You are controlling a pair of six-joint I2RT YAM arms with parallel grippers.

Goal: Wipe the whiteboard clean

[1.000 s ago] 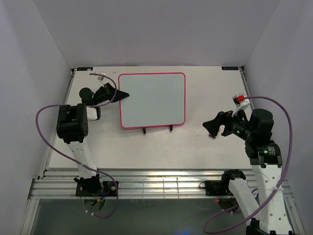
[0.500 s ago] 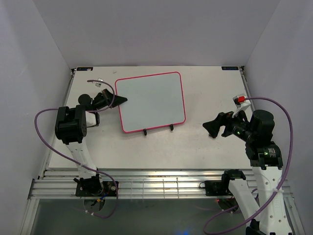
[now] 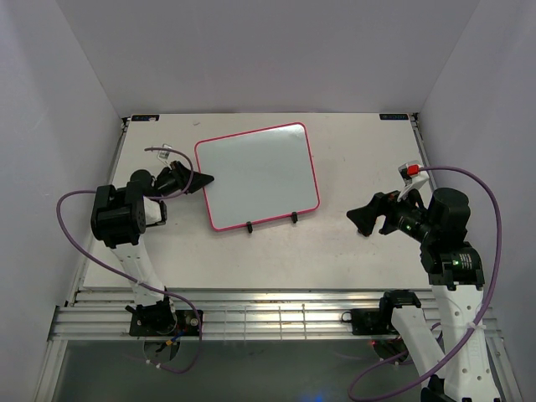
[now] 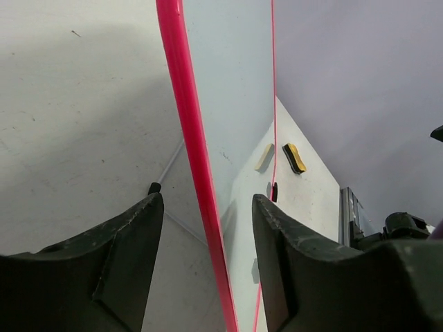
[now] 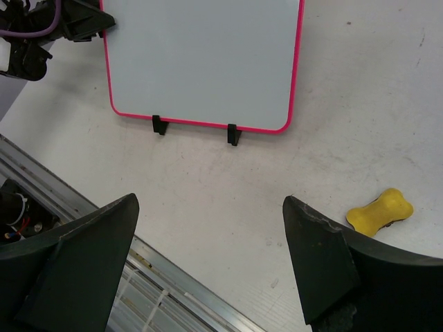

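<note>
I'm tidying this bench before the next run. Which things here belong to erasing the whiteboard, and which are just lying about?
For the job:
- whiteboard, already blank
- eraser, yellow, lying on the table
- left gripper, open, astride the board's left edge

Just there:
- stand, black, propping the board

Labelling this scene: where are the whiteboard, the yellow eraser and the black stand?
whiteboard (image 3: pixel 258 174), top view, middle of its face
yellow eraser (image 5: pixel 379 211), right wrist view, middle of its body
black stand (image 5: pixel 232 134), right wrist view, one front foot
</note>
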